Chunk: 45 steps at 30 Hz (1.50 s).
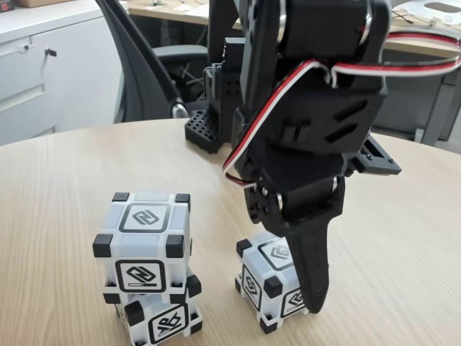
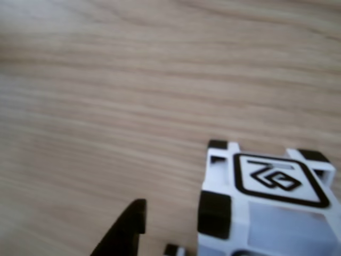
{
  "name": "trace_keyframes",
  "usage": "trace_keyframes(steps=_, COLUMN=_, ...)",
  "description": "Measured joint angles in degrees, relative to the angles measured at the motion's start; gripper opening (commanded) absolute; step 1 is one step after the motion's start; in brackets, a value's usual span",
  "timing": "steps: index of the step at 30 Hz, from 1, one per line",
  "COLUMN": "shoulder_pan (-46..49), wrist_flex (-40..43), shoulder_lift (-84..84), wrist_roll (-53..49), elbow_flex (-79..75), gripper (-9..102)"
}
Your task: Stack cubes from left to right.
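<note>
You have two cubes already stacked at the left of the fixed view: the upper cube (image 1: 142, 241) sits on the lower cube (image 1: 160, 317), turned a little against it, so their edges do not line up. The third cube (image 1: 270, 285) stands alone on the worktop (image 1: 65, 180), just to the right of this stack, and the tool (image 1: 302, 277) is down at it. One long black finger (image 1: 317, 252) hangs in front of the cube's right side and seems to touch it; the other finger is hidden behind, but the tool is open, not pinching the cube. In the other view, a cube (image 2: 266, 202) fills the lower right corner with a black finger tip (image 2: 125, 232) to its left and apart from it, but which cube this is I cannot say. The risk, in my judgement, is the stack: it is already twisted, so a cube set down off-centre, or a finger that brushes it on the way over, may push the top cube off. A grip on the black corner blocks only may also let the cube rotate when lifted. As for writing, no brand or readable text appears; each face carries only a black-framed square glyph, different from cube to cube.
</note>
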Motion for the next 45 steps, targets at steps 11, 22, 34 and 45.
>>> trace_keyframes(steps=11, shoulder_pan=0.5, wrist_flex=-0.2, shoulder_lift=-3.3, wrist_roll=0.0, elbow_flex=-0.1, gripper=38)
trace_keyframes(steps=22, shoulder_pan=0.5, wrist_flex=-0.2, shoulder_lift=-3.7, wrist_roll=0.0, elbow_flex=-4.8, gripper=3)
trace_keyframes(steps=34, shoulder_pan=0.5, wrist_flex=-0.2, shoulder_lift=-3.7, wrist_roll=-0.1, elbow_flex=-5.7, gripper=0)
trace_keyframes(steps=45, shoulder_pan=0.4, wrist_flex=-0.1, shoulder_lift=5.8, wrist_roll=7.6, elbow_flex=-5.7, gripper=0)
